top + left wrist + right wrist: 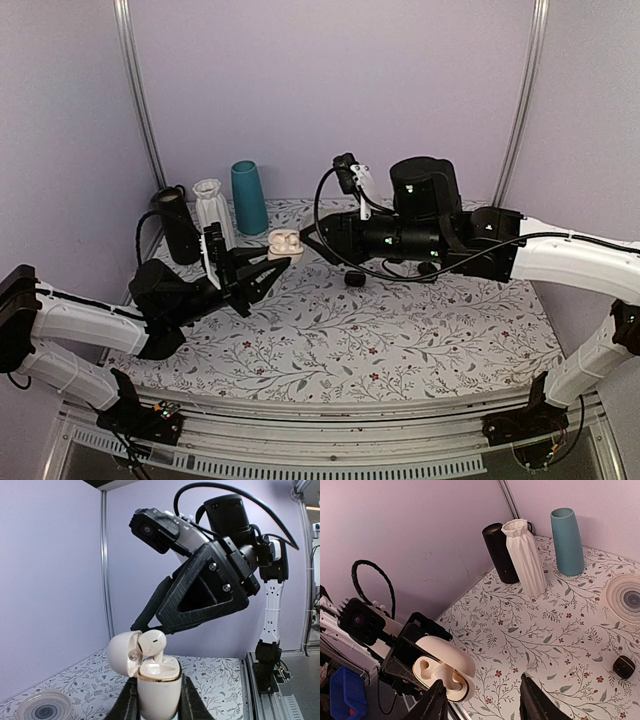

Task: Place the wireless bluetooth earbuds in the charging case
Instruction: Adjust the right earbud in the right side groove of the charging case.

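My left gripper (159,706) is shut on the charging case (159,685), holding this small cream clamshell upright above the table with its lid swung open. One cream earbud (151,644) stands stem-down in the case and sticks up out of its slot. The slot beside it looks empty in the right wrist view. My right gripper (482,705) is open, with its left finger beside the case (445,655) and earbud (440,672) and nothing between the fingers. From above, the case (285,243) sits between the left gripper (268,265) and the right gripper (310,240).
A black cylinder (178,222), a ribbed white vase (211,208) and a teal vase (249,197) stand at the back left. A small black object (353,279) lies on the floral table under the right arm. A round patterned dish (626,597) lies flat on the table.
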`<action>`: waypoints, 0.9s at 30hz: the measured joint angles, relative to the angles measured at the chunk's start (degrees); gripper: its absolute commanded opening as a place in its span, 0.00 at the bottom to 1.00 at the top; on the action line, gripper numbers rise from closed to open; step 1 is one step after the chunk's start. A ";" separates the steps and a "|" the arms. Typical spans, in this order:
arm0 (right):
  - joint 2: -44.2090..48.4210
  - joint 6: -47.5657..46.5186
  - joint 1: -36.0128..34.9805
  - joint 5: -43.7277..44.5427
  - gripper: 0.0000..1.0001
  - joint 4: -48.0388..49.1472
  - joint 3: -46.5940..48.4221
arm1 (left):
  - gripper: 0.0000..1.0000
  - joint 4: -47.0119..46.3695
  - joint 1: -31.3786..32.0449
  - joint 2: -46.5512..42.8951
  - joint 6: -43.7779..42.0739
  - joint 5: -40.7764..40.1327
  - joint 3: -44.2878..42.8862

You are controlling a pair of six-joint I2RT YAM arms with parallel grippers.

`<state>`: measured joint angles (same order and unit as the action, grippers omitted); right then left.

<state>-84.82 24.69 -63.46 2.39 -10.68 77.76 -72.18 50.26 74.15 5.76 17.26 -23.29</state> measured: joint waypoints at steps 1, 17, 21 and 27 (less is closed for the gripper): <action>0.00 0.07 -0.15 0.26 0.52 -0.02 0.24 | 0.00 0.00 0.00 0.00 0.00 0.00 0.00; -0.39 1.99 -2.01 4.17 0.34 -2.19 4.81 | 0.00 0.52 0.00 0.00 -0.35 -1.99 0.00; -2.03 4.04 -2.16 5.70 0.34 -4.74 7.63 | 0.00 1.40 0.00 0.00 -1.07 -3.76 0.00; -5.92 6.19 -2.19 7.43 0.34 -9.07 11.91 | 0.00 2.43 0.00 0.00 -1.95 -5.46 0.00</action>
<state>-90.74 30.87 -65.65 9.82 -19.75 89.67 -69.76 50.26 74.15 3.81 11.79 -23.29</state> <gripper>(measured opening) 0.338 0.205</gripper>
